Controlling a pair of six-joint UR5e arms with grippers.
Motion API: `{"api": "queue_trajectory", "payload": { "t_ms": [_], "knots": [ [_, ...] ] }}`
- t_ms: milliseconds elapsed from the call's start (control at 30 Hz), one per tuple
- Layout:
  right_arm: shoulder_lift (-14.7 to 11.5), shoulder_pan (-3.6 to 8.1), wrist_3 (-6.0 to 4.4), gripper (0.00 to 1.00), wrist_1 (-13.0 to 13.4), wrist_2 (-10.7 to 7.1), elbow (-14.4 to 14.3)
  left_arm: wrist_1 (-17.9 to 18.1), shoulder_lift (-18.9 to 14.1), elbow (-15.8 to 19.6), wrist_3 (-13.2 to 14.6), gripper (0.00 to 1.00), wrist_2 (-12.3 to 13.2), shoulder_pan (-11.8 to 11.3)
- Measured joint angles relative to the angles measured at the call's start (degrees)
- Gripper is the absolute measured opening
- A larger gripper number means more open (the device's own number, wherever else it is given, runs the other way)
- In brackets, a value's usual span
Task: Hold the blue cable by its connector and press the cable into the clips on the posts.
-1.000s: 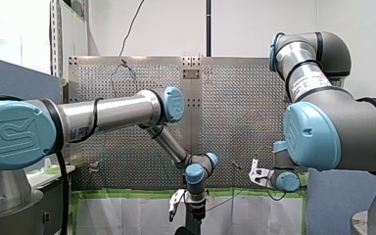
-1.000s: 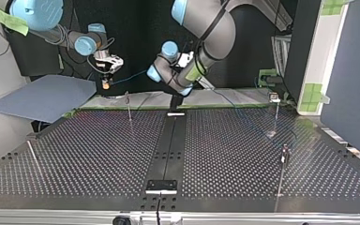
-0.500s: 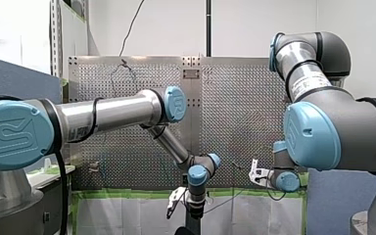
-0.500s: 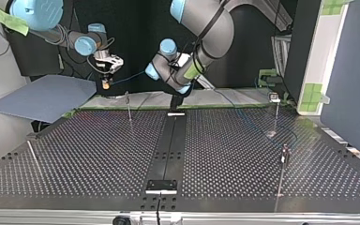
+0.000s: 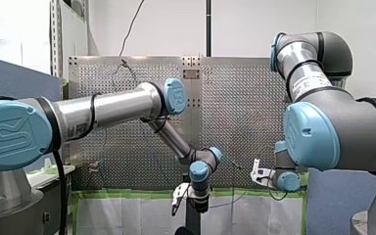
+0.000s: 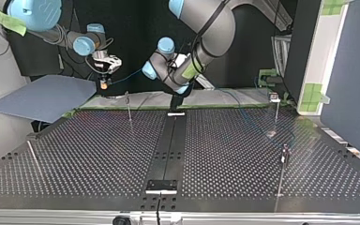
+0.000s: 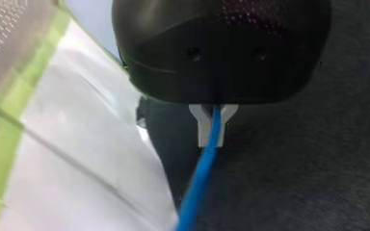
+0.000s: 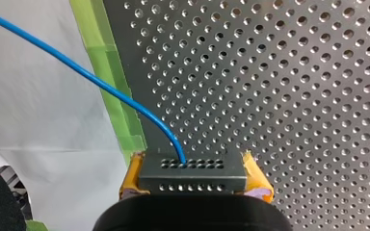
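Observation:
My right gripper (image 8: 192, 167) has its yellow pads (image 8: 131, 177) shut on the dark grey connector (image 8: 192, 179). The blue cable (image 8: 101, 84) leaves the connector and arcs away over the green tape and white sheeting. My left gripper (image 7: 213, 137) is black with pale fingers (image 7: 203, 126), shut on the blue cable (image 7: 197, 183), which runs out ahead of it. In the top view my right gripper (image 6: 104, 80) hangs beyond the table's far edge at the left, my left gripper (image 6: 176, 96) near the middle. Thin posts (image 6: 129, 107) (image 6: 276, 112) (image 6: 283, 161) stand on the table.
A blue-grey sheet (image 6: 42, 96) lies off the table at the top view's left. Green tape (image 8: 113, 96) and white sheeting (image 7: 77, 159) border the far edge. A black strip (image 6: 168, 140) runs down the table's middle. Another thin rod (image 6: 33, 157) leans near the left side.
My left arm's wrist and gripper have lifted a little and shifted toward the top view's left, still holding the cable. My right gripper has barely moved.

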State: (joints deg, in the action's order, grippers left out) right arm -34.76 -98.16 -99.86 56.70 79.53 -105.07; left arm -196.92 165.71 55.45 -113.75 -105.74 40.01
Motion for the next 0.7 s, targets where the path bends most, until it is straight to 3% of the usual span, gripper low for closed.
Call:
{"api": "queue_trajectory", "payload": {
  "t_ms": [467, 700],
  "knots": [
    [-0.1, 2.39, -1.16, 0.0, 0.1, -1.08, 0.9, 6.7, -6.6, 1.7, -0.9, 0.0, -1.3, 1.3],
    [-0.1, 3.57, -1.39, 0.0, 0.0, -1.26, 1.3, 10.3, -10.3, 1.8, -1.1, 0.0, -4.4, 2.5]
  ]
}}
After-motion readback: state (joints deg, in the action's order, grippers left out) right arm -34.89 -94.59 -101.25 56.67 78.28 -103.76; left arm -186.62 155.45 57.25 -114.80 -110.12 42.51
